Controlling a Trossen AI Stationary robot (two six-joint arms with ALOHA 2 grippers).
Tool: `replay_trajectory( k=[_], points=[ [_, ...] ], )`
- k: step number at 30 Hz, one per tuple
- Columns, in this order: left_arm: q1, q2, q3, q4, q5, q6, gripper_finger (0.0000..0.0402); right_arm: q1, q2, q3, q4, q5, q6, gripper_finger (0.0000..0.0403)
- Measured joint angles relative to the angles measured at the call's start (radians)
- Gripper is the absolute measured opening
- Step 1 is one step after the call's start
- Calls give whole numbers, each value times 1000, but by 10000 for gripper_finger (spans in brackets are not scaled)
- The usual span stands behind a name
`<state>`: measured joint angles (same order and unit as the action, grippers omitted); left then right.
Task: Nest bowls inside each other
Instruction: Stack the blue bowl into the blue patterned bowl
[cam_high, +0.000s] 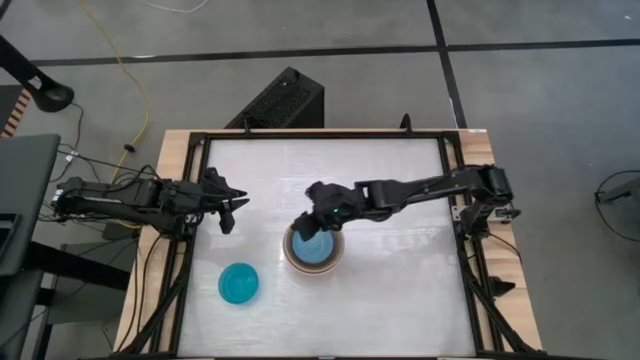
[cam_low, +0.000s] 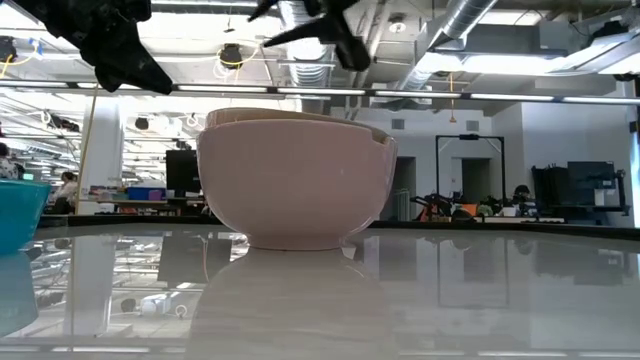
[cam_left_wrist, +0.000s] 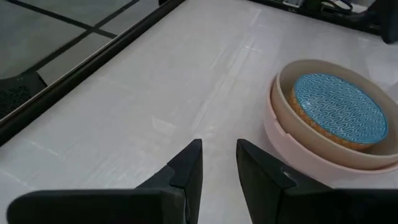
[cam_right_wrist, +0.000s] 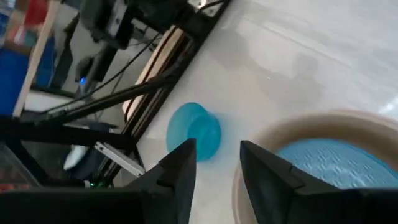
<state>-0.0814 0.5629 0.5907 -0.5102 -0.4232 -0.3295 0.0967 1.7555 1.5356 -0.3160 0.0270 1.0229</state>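
White tabletop (cam_high: 390, 200) | right gripper (cam_high: 312, 222) over stack (cam_high: 314, 250), fingers apart, empty; left gripper (cam_high: 232, 207) parted, idle | risk: teal bowl (cam_high: 239, 284) skids if pinched off-centre

In the high view the right end effector (cam_high: 305, 226) covers part of the rim of the stack of bowls (cam_high: 314, 250), so which bowls lie under the light-blue bowl (cam_high: 316, 248) cannot be counted there. In the low view the teal bowl (cam_low: 18, 215) is cut off by the picture's edge, and both end effectors are cropped at the top. The stack's contents are hidden behind the salmon-pink bowl (cam_low: 295, 185). The right wrist view is blurred; the stack's rim (cam_right_wrist: 323, 121) runs off the frame.
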Motion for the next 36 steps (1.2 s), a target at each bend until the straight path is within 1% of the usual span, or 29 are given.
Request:
replay_trajectory(
  k=[3,6,11,15,16,18,20,22,24,30,33,36],
  points=[
    [0,-1,0,0,0,11,86,11,80,97,1,-23,-68,152],
    [0,-14,0,-1,0,13,86,15,189,257,-20,-75,-165,147],
    [0,-66,0,2,-10,34,87,10,394,591,-201,-109,-324,143],
    [0,-139,1,3,-53,42,86,-3,544,810,-337,-109,-478,143],
    [0,-157,1,3,-71,51,86,-5,570,823,-324,-107,-524,143],
    [0,-190,2,-1,-110,65,86,-8,586,781,-234,-107,-586,143],
    [0,-216,2,-8,-143,71,86,-7,625,775,-167,-105,-610,143],
    [0,-238,2,-17,-161,60,86,-10,657,774,-144,-105,-626,143],
    [0,-255,2,-32,-165,43,86,-14,690,776,-84,-108,-657,144],
    [0,-267,2,-101,-177,-15,86,-5,776,775,17,-108,-781,157],
    [0,-267,2,-129,-187,-59,86,3,809,775,46,-113,-796,163],
    [0,-267,2,-146,-187,-102,86,9,821,774,76,-171,-796,167]
  ],
)
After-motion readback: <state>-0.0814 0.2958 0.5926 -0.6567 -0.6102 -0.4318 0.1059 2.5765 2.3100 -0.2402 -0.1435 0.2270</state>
